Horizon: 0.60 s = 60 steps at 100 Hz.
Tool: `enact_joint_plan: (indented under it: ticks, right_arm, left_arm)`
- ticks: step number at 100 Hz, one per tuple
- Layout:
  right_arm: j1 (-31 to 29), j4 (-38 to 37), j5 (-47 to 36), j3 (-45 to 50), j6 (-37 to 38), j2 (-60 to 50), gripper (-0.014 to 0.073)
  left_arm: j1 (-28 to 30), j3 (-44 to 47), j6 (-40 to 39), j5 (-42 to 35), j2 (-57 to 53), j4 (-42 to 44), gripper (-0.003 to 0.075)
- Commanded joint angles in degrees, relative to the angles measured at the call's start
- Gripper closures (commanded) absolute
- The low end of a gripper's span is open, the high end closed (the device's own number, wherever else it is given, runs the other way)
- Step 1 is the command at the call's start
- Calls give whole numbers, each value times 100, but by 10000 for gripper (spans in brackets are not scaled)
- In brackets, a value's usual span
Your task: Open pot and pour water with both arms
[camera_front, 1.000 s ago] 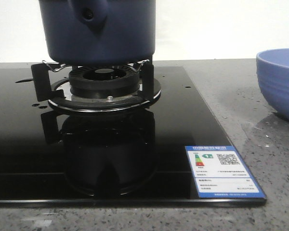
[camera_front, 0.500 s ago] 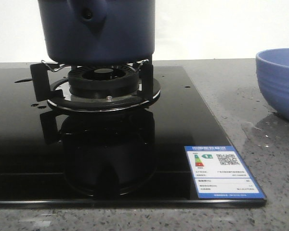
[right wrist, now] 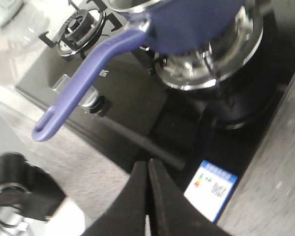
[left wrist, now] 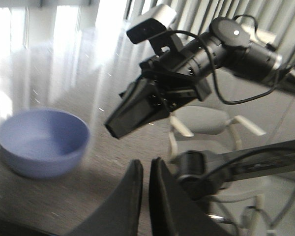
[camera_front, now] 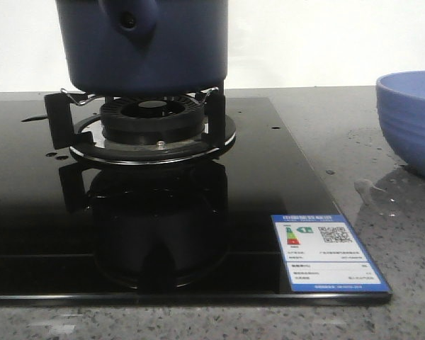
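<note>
The dark navy-blue pot [camera_front: 149,42] stands on the burner grate [camera_front: 152,124], with its handle stub [camera_front: 131,21] facing the camera and its top cut off by the frame. In the right wrist view the pot [right wrist: 191,24] shows a long handle [right wrist: 83,83] with a hole at its end. My right gripper [right wrist: 147,164] is shut and empty, off to the side of that handle. My left gripper [left wrist: 145,164] is slightly open and empty above the counter. Water shows as a thin wet patch [camera_front: 372,191] on the counter beside the bowl.
A periwinkle ribbed bowl [camera_front: 411,120] stands on the grey counter at the right and also shows in the left wrist view [left wrist: 42,140]. The black glass hob [camera_front: 28,212] carries an energy sticker [camera_front: 329,251]. A second burner [right wrist: 81,27] and a knob [right wrist: 91,101] show. The right arm [left wrist: 187,73] hangs above the counter.
The wet patch on the counter beside the bowl has grown and spread toward the hob. The pot has stayed on the burner.
</note>
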Motion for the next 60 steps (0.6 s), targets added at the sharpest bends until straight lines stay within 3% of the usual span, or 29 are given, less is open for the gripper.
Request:
enact_joint_plan:
  ticks: [1, 8, 21, 26, 32, 40, 49, 60]
  right_arm:
    - [7, 405, -330, -241, -368, 68, 624]
    - [7, 370, -459, -305, -381, 68, 526]
    - [7, 362, -724, -407, -392, 68, 225]
    - [7, 362, -828, -433, -392, 68, 130]
    - [7, 362, -919, -433, -392, 68, 72]
    - [7, 362, -984, -433, -392, 77, 71]
    - [7, 362, -1000, -433, -392, 77, 71]
    - [7, 358, -1010, -433, -392, 77, 71]
  left_arm:
    - [-37, -280, 811, -317, 3, -464, 681]
    - [-37, -333, 875, -727, 3, -391, 569]
    - [-37, -347, 902, -1699, 3, -379, 266]
    - [-37, -347, 902, -2119, 3, -368, 201]
    - [-37, -347, 968, -2546, 18, -355, 198]
    - [-37, -407, 1194, -2576, 143, -355, 248]
    - [-37, -604, 1282, -2082, 430, -420, 300]
    - [66, -997, 1282, -1144, 873, -824, 303]
